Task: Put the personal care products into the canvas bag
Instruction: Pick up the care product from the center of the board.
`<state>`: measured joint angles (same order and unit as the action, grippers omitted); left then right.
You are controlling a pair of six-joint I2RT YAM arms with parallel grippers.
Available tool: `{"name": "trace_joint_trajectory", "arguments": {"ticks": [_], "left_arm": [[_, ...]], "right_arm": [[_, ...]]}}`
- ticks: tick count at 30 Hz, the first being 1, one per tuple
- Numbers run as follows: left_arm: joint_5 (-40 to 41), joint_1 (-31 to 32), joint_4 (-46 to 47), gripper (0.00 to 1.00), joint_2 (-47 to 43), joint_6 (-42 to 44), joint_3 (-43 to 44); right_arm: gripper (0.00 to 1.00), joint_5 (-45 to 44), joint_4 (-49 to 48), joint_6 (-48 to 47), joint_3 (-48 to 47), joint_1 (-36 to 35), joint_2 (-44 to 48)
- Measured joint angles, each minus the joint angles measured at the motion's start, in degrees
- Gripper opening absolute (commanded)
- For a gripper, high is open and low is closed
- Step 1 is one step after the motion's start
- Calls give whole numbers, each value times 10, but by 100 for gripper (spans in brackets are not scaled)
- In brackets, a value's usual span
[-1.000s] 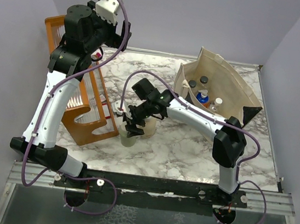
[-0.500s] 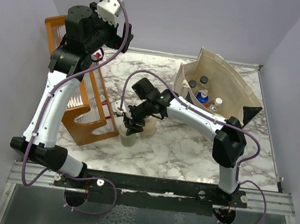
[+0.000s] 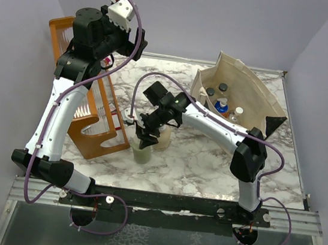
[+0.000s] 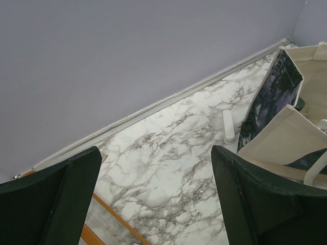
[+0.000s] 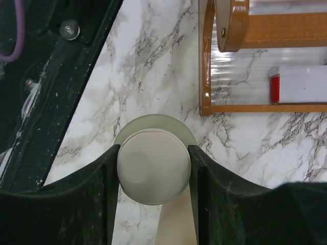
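My right gripper (image 5: 153, 153) is shut on the cream cap (image 5: 152, 168) of the olive-grey bottle (image 3: 140, 152), with a finger pressed against each side of the cap. The bottle is upright near the middle of the marble table. A beige bottle (image 3: 162, 139) stands right beside it, touching or nearly so. The canvas bag (image 3: 253, 86) lies open at the back right. Inside it are two black-capped bottles (image 3: 222, 87), a blue-capped one (image 3: 221, 104) and a white-capped one (image 3: 238, 111). My left gripper (image 4: 156, 153) hangs open and empty, high at the back left.
The orange wooden rack (image 3: 92, 140) stands at the left, close to the gripped bottle, under the left arm. A small white stick-shaped object (image 4: 228, 125) lies on the table beside the bag's dark patterned panel (image 4: 271, 97). Walls enclose the table on three sides.
The right gripper's jaws have closed onto the olive-grey bottle's cap. The right arm's wrist has risen slightly. The left arm has barely shifted.
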<state>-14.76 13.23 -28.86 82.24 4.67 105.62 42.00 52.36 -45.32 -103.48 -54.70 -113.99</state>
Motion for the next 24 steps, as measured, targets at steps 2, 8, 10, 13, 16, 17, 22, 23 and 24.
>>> {"name": "trace_joint_trajectory", "arguments": {"ticks": [2, 8, 10, 13, 16, 17, 22, 23, 24], "left_arm": [[-3, 0, 0, 91, -1, 0, -4], [-7, 0, 0, 91, -1, 0, -8], [-8, 0, 1, 91, -1, 0, -8], [-9, 0, 1, 91, -1, 0, -8], [-10, 0, 1, 91, -1, 0, -9], [-10, 0, 2, 91, -1, 0, -10], [-10, 0, 5, 91, 0, 2, -17], [-11, 0, 5, 91, 0, 2, -19], [-11, 0, 5, 91, 0, 2, -20]], "right_arm": [[1, 10, 14, 0, -10, 0, 0], [1, 23, 40, 0, -17, 0, 16], [1, 23, 49, 0, -17, 0, 32], [1, 23, 64, 0, -27, 0, 62], [1, 23, 77, 1, -41, 0, 97], [1, 24, 77, 2, -43, 0, 109], [1, 21, 101, 7, -76, 0, 162], [1, 20, 109, 8, -88, 0, 171], [1, 18, 113, 10, -97, 0, 178]]}}
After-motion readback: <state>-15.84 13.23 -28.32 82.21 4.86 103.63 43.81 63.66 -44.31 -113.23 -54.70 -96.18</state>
